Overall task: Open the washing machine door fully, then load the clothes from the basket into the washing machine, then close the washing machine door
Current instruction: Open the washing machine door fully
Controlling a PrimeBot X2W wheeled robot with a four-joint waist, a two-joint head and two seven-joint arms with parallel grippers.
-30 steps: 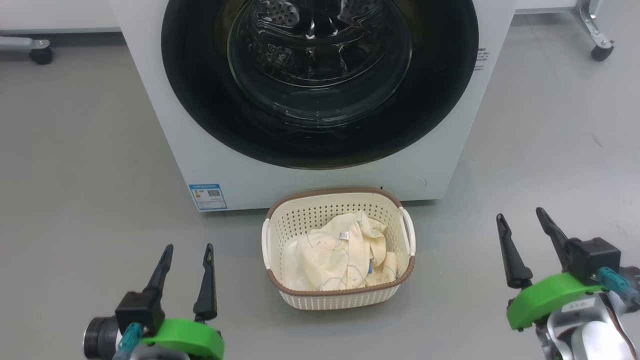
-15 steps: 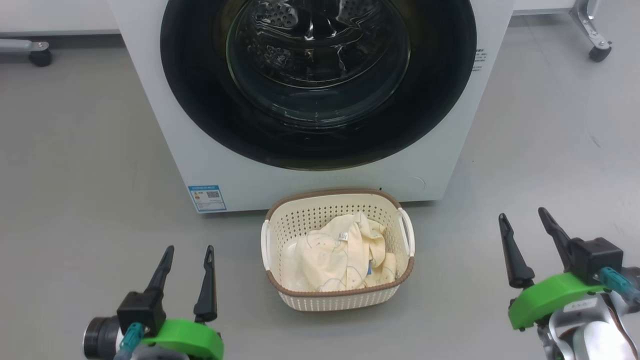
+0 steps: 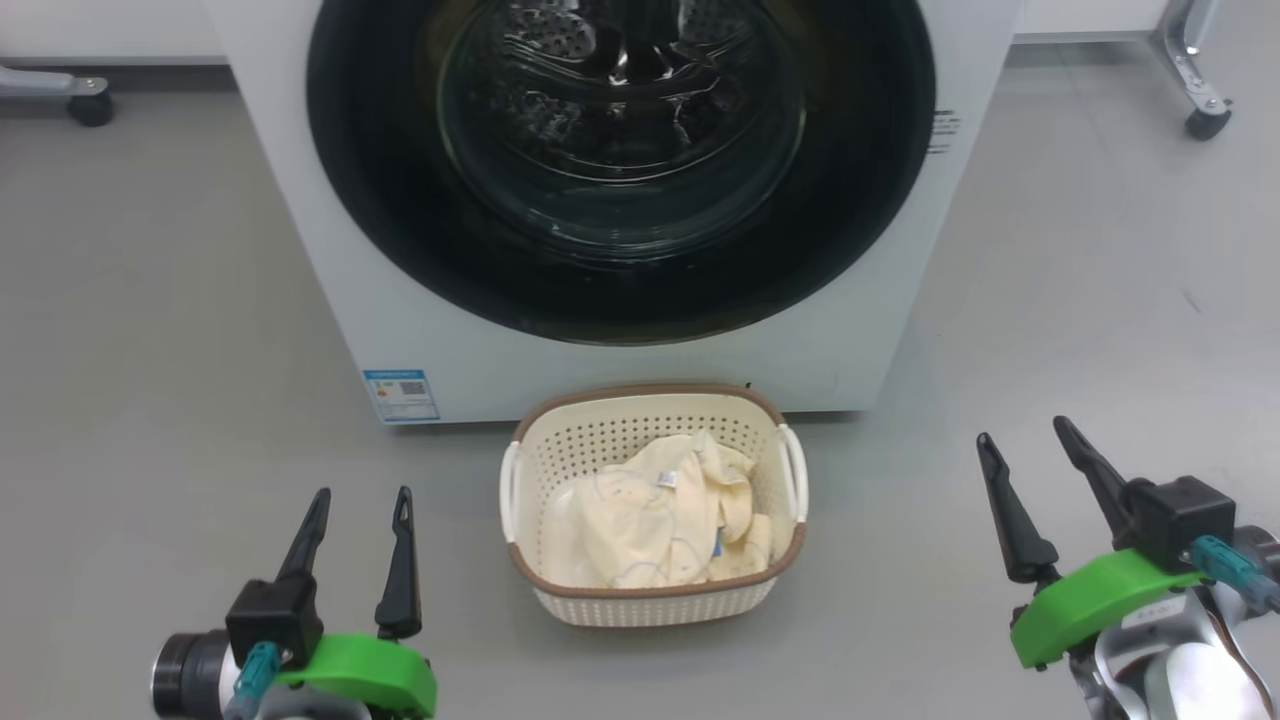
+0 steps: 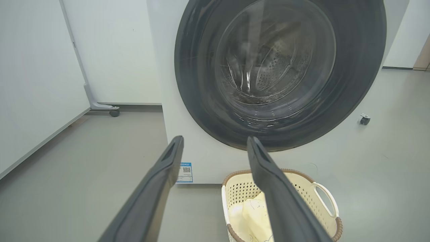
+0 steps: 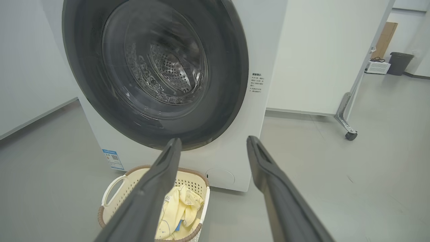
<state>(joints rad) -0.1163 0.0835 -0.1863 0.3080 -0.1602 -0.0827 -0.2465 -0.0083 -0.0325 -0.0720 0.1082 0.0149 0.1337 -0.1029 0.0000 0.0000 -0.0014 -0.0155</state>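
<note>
Before the closed washing machine door (image 3: 620, 170), basket (image 3: 655, 606) of clothes (image 3: 640, 525); both jaws wide.

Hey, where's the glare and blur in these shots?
Head view: sharp, evenly lit, with faint reflections in the washing machine door. Left wrist view: the door looks smeared and soft. Right wrist view: door glass slightly smeared, basket crisp.

Left pincer (image 3: 362, 492), right pincer (image 3: 1022, 430) — spread wide, empty; right seemingly canted.
</note>
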